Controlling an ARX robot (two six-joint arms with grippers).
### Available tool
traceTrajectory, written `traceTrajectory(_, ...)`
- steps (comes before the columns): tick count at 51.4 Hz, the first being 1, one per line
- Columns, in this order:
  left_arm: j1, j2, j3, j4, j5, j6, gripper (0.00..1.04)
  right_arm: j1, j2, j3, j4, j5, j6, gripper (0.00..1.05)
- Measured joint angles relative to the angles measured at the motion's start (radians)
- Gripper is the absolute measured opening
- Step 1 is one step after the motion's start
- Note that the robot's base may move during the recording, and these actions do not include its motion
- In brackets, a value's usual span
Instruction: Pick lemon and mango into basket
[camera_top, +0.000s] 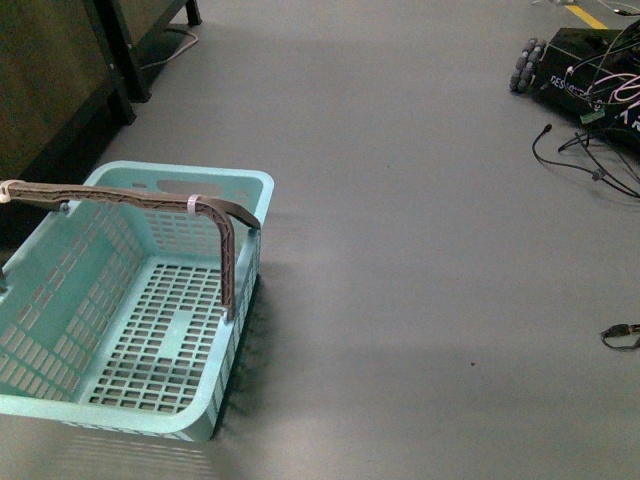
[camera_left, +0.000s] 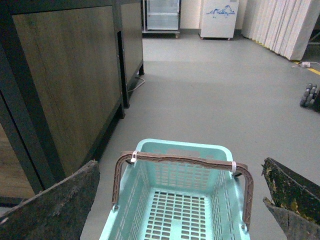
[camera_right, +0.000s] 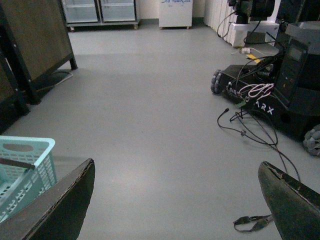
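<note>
Currently the basket sits on the grey floor. Its brown handle is raised upright, spanning from one long wall to the other. A white zip tie wraps the handle close to the bend where it turns down to the basket's wall. A dark wooden cabinet stands just beyond the basket's far corner. Well away from the basket, across open floor, is a black wheeled base with loose cables trailing beside it. Neither arm shows in the front view.

In the left wrist view, the left pincer hangs above the basket with its jaws spread wide. Its two dark, worn fingers frame the basket's whole width, clear of the handle and the rim. The cabinet runs alongside the basket.

In the right wrist view, the right pincer is also wide open and holds nothing. Its fingers hover over bare floor beside the basket, and only one turquoise corner of the basket is visible. The wheeled base and its cables lie on the side of this pincer away from the basket.
</note>
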Motion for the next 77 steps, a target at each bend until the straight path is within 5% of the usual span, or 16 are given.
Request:
traceTrajectory(34,0.000,0.000,0.000,0.000,0.000,0.000,0.98,0.000,0.000,0.000,0.000,0.000,0.000,0.96)
traceTrajectory(40,-0.072,0.219,0.135,-0.314,-0.275,-0.202,0.98,0.000,0.000,0.000,0.000,0.000,0.000,0.96)
traceTrajectory(44,-0.071,0.336,0.169,-0.357,-0.294,-0.330,0.98,0.000,0.000,0.000,0.000,0.000,0.000,0.96)
traceTrajectory(64,0.010,0.872,0.290,0.022,-0.098,-0.750,0.98,0.000,0.000,0.000,0.000,0.000,0.000,0.96)
traceTrajectory(77,0.044,1.268,0.364,0.349,-0.053,-0.946,0.98,0.000,0.000,0.000,0.000,0.000,0.000,0.96)
